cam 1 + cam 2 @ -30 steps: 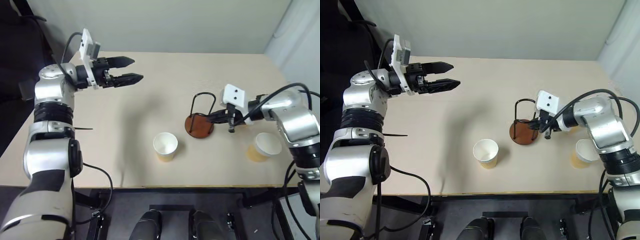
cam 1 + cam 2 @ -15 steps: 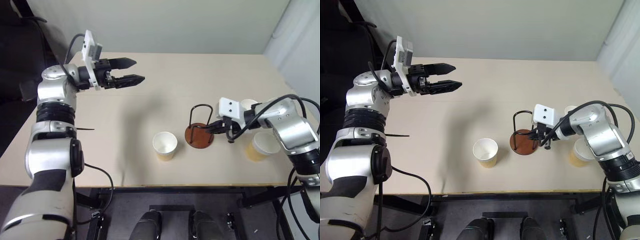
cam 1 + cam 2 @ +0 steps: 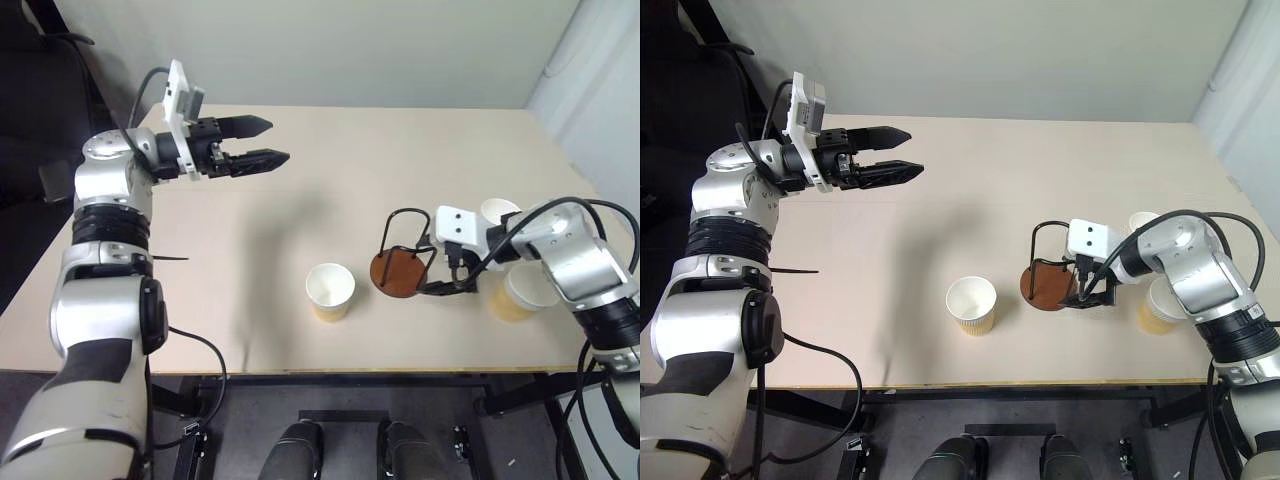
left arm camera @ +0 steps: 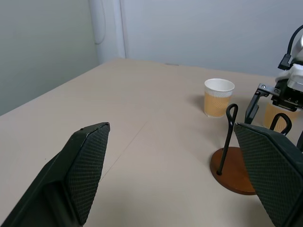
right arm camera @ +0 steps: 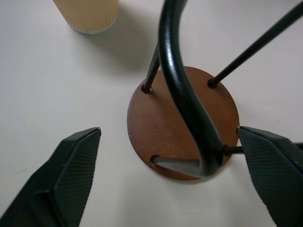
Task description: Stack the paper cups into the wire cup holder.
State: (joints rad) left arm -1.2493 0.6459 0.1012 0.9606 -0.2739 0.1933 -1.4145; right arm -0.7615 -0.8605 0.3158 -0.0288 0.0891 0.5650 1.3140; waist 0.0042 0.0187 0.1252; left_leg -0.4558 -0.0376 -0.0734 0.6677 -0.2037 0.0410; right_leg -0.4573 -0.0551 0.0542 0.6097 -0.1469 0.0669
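Tan table [image 3: 300, 230] carries everything: left gripper [image 3: 262, 141] hovers high over its far left part, jaws spread and empty, well apart from the work and likely just parked. Right gripper [image 3: 1087, 294] sits low against the wire cup holder [image 3: 399, 262], jaws spread either side of its disc base, gripping nothing. The holder stands empty mid-table; three paper cups [image 3: 330, 291] wait unstacked, one left of it, two [image 3: 520, 291] at right [image 3: 497, 212]

Left gripper [image 3: 262, 140] raised level, fingers apart; right gripper [image 5: 165, 175] angled down (fingers spread wide).
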